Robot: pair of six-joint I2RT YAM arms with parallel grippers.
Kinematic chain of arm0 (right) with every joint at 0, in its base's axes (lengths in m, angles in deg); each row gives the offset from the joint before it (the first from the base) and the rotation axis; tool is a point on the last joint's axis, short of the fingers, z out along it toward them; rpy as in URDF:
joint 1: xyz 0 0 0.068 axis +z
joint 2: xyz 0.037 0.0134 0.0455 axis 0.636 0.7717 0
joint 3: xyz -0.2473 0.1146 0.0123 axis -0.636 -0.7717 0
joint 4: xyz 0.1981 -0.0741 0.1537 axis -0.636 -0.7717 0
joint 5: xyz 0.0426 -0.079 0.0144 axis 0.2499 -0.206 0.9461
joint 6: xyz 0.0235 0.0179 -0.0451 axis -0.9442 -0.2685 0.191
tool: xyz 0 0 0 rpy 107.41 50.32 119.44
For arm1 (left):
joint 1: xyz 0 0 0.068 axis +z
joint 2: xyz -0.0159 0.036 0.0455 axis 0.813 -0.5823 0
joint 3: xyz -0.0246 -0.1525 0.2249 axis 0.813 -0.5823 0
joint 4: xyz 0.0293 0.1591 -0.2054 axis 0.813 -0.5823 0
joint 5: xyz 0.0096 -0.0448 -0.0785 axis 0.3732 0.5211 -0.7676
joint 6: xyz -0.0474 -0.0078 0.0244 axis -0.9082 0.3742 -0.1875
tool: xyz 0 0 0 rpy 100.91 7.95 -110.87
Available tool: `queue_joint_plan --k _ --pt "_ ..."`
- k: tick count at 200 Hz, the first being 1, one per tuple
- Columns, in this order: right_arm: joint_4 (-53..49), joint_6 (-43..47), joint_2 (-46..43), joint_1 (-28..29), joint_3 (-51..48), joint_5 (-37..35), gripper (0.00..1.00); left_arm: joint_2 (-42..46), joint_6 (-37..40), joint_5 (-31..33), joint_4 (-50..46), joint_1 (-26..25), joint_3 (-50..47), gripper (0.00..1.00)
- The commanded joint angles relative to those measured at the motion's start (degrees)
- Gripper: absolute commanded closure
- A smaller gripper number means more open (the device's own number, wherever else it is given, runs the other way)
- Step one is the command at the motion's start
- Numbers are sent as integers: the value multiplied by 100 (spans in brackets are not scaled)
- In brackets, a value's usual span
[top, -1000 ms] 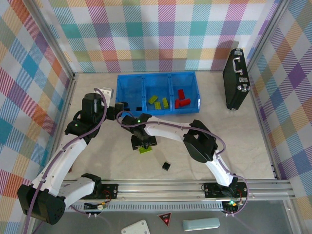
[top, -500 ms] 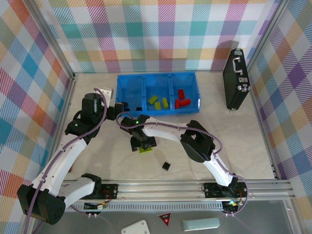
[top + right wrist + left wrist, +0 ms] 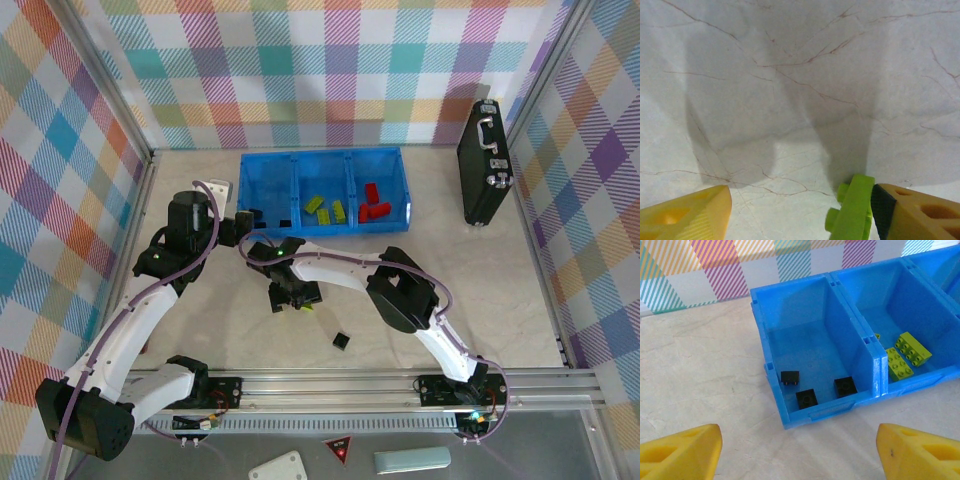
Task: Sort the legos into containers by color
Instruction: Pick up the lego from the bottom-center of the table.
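The right pincer (image 3: 802,202) hangs low over the bench (image 3: 790,75) with its fingers spread. A lime-green brick (image 3: 852,210) stands on edge against the inner face of the finger at the right of the wrist view. The other finger is well apart from it, so nothing is pinched. The step in hand looks like the pick of this brick, which belongs with the other green bricks (image 3: 902,357) in the middle compartment (image 3: 900,315) of the blue tray (image 3: 790,287). To do it well, the pincer should probably centre itself over the brick so both fingers meet its flat sides together, since closing from one side could push or topple it. A straight lift clear of the tray's low wall should come before any move across. The left pincer (image 3: 797,455) is spread and empty, hovering just before the left compartment, where three black bricks (image 3: 806,398) lie. One loose black brick (image 3: 342,341) sits on the bench nearer the arm bases. From above, the right wrist covers nearly all of the green brick, and the wrist view cuts off its lower end, so whether it rests on the bench or clings to the finger cannot be told.
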Motion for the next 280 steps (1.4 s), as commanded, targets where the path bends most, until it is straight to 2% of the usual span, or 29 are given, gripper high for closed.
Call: queue_joint_plan --k 1,184,232,280 --pt "-171 -5 160 50 11 31 27 69 -6 -169 45 23 182 19" --pt "-8 52 -105 51 -150 45 72 67 1 -181 30 23 195 19" --pt "-31 98 -229 50 -189 -47 79 67 1 -184 32 22 192 19" --pt "-62 159 -366 33 -145 -123 82 55 8 -183 19 23 188 19"
